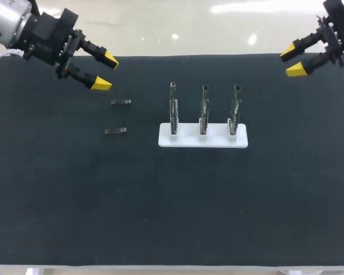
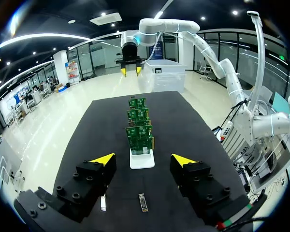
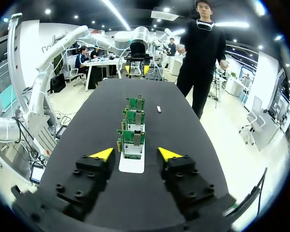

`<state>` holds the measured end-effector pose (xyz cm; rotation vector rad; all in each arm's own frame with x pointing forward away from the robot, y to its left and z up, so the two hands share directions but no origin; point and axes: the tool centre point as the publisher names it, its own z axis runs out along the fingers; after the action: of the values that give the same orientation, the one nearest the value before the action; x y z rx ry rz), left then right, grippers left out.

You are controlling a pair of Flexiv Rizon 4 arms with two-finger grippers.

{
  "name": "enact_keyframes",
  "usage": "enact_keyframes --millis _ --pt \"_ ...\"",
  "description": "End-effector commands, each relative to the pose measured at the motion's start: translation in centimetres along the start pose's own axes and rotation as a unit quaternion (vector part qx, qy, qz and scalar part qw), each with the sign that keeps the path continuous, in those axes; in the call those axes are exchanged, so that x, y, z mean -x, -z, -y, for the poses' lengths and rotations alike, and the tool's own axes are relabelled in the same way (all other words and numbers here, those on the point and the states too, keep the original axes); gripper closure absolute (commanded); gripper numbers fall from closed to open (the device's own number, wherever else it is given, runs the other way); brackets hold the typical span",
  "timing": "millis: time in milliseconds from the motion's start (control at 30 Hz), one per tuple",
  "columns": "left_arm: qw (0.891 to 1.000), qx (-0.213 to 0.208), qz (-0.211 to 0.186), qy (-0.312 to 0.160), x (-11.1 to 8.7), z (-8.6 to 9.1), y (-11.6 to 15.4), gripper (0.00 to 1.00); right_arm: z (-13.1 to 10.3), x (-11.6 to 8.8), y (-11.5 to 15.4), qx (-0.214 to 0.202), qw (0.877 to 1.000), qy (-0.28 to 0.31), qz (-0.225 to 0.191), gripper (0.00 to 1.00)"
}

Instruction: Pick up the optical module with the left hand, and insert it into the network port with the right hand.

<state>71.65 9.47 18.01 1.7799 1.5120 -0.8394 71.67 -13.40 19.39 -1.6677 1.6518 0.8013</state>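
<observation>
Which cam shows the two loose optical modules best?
Head view: both optical modules lie unobstructed beside the white rack. Left wrist view shows both too, foreshortened under the left claw. Right wrist view shows only one, tiny, past the rack.

You see a black cloth-covered counter (image 1: 172,200). Near its middle lies a flat white rectangular base (image 1: 186,140), which carries three upright green circuit boards (image 1: 204,109) in a row. To the left of it, and apart from it, lie two small grey metal optical modules, the far one (image 1: 121,102) behind the near one (image 1: 115,131). The left arm's yellow-tipped fingers (image 1: 110,58) hang spread apart near the far module. The right arm's yellow-tipped fingers (image 1: 297,70) are spread apart at the far right corner.
</observation>
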Motion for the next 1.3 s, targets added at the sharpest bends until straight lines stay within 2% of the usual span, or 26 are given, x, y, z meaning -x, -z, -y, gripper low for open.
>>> enact_keyframes --millis 33,467,533,567,633,700,767,833,967,1100,1300 --pt "1.000 -0.001 -0.002 0.001 0.1 -0.1 0.0 0.00 0.1 0.0 0.0 0.000 1.000 0.000 0.000 0.00" --pt "1.000 -0.001 -0.002 0.001 0.1 -0.1 0.0 0.00 0.1 0.0 0.0 0.000 1.000 0.000 0.000 0.00" --pt "0.999 -0.004 -0.048 -0.002 -0.1 0.4 0.0 0.00 0.1 0.0 0.0 0.000 1.000 0.000 0.000 0.00" --pt "0.996 0.000 -0.085 -0.007 -0.5 0.6 -0.1 0.00 0.1 0.0 0.0 0.000 1.000 0.000 0.000 0.00" --pt "0.991 0.008 -0.134 -0.011 -1.3 0.8 -0.2 0.00 0.1 0.0 0.0 0.000 1.000 0.000 0.000 0.00" --pt "0.980 0.011 -0.199 -0.011 -2.4 0.6 -0.4 0.00 0.1 0.0 0.0 0.000 1.000 0.000 0.000 0.00" --pt "0.969 0.017 -0.248 0.001 -3.4 0.4 -0.6 0.00 0.1 0.0 0.0 0.000 1.000 0.000 0.000 0.00" --pt "0.952 0.027 -0.304 0.018 -4.4 0.1 -1.0 0.00 0.1 0.0 0.0 0.000 1.000 0.000 0.000 0.00" --pt "0.925 0.036 -0.376 0.042 -6.3 -0.2 -1.4 0.00 0.1 0.0 0.0 0.000 1.000 0.000 0.000 0.00" --pt "0.896 0.045 -0.437 0.062 -8.0 -0.4 -2.0 0.00 0.1 0.0 0.0 0.000 1.000 0.000 0.000 0.00" --pt "0.869 0.042 -0.486 0.084 -9.8 -0.2 -2.8 0.00 0.1 0.0 0.0 0.000 1.000 0.000 0.000 0.00"
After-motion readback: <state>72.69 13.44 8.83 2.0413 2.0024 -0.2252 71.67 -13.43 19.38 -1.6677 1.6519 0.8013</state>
